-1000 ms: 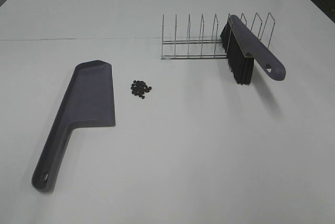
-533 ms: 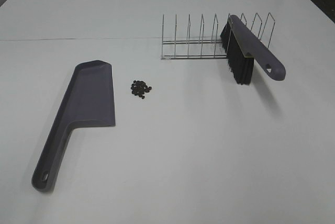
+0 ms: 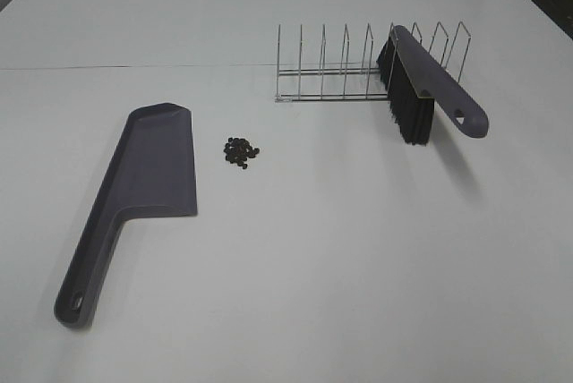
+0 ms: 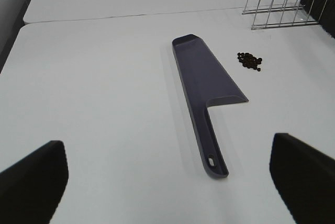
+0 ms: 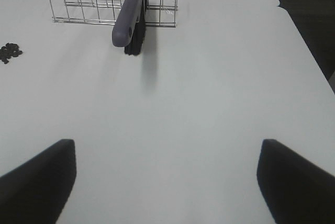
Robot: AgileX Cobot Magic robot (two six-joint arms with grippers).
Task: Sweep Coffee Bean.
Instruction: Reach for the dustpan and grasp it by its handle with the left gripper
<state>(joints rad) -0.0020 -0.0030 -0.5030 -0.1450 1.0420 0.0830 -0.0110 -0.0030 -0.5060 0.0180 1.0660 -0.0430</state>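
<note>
Grey-purple dustpan [image 3: 148, 182]; dark brown beans [image 3: 241, 151]; black-bristled brush [image 3: 421, 88]; white table [image 3: 340, 267].

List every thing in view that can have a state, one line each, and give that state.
Grey-purple plastic dustpan: lying flat on the table, untouched.
Grey-purple plastic brush with black bristles: propped in the rack, bristles down.
Dark brown coffee beans: one small pile, beside the dustpan, apart from it.
Metal wire rack: upright, holding only the brush.
Left claw: open, empty.
Right claw: open, empty.
</note>
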